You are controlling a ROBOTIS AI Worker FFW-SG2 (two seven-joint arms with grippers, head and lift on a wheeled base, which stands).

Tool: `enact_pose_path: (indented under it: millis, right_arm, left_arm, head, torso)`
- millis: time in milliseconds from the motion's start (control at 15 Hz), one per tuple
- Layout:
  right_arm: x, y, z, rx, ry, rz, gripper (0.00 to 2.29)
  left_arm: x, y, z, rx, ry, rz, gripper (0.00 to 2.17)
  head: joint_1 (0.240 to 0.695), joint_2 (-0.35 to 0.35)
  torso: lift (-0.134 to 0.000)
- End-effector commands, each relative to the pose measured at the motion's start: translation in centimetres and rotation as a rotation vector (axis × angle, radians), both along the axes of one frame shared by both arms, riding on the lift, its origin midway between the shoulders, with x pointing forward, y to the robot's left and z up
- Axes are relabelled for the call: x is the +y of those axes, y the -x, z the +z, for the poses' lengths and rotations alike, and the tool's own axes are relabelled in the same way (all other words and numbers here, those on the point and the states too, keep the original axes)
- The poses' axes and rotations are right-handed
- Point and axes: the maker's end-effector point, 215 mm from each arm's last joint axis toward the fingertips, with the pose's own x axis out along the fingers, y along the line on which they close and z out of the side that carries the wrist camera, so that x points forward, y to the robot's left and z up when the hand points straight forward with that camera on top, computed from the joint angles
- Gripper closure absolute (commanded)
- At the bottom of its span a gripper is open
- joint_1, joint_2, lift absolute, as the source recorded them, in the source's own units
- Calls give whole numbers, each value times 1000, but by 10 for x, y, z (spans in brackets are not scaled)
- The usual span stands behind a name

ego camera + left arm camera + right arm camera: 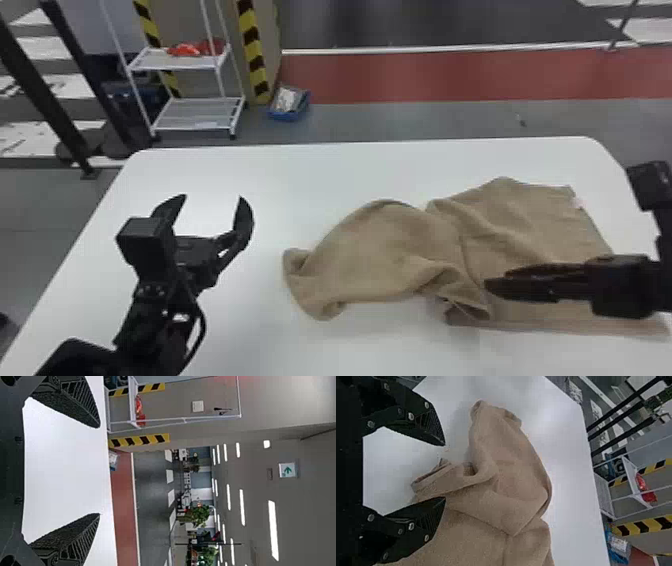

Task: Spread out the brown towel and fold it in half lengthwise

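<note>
Here's the brown towel (380,250), centre to right of the head view: cloth throughout, matt and softly napped, its surface rumpled into folds. Beneath it, the desk (300,175) plays the opposite part, hard-looking and smooth, with a faint satin sheen. Over at the left, the left pincer (213,196) looks like dull plastic or coated metal, and the left wrist view brings up rough, ribbed pads (81,394). At the right, the right pincer (488,285) has smooth dark links, and there's a glint off shiny metal screw heads (411,416)! Upper left, the rack (200,62) looks like smooth painted metal, while the floor (400,120) farther back has a dull, even finish.
</note>
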Motion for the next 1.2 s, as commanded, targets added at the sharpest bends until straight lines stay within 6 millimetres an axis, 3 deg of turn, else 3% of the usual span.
enact_pose_path:
  millis: [0,133,333,400,667,933,1133]
  right_arm:
    - [36,-22,48,-86,-63,71,113]
    - [82,-33,65,-119,-79,151,154]
    - [143,-25,42,-73,-37,259,286]
    - [154,-17,33,-52,-29,289,323]
    - [179,9,20,12,-53,388,323]
    - [205,28,-30,124,9,427,323]
    - [227,36,-45,167,22,455,323]
  left_arm:
    - [-5,-1,-5,16,-16,-5,83]
    - [-8,-1,-7,23,-17,-8,83]
    - [-5,-1,-6,24,-19,-1,83]
    - [-3,0,-5,22,-20,2,83]
    - [1,-1,-6,25,-23,10,83]
    - [-4,-5,-4,20,-22,-2,83]
    - [0,-4,-4,20,-25,5,83]
  head:
    - [695,94]
    - [695,127]
    - [695,182]
    - [695,203]
    - [695,289]
    - [695,323]
    - [695,350]
  torso:
    - [-125]
    - [-125]
    - [-125]
    - [-125]
    - [-125]
    - [-125]
    - [-125]
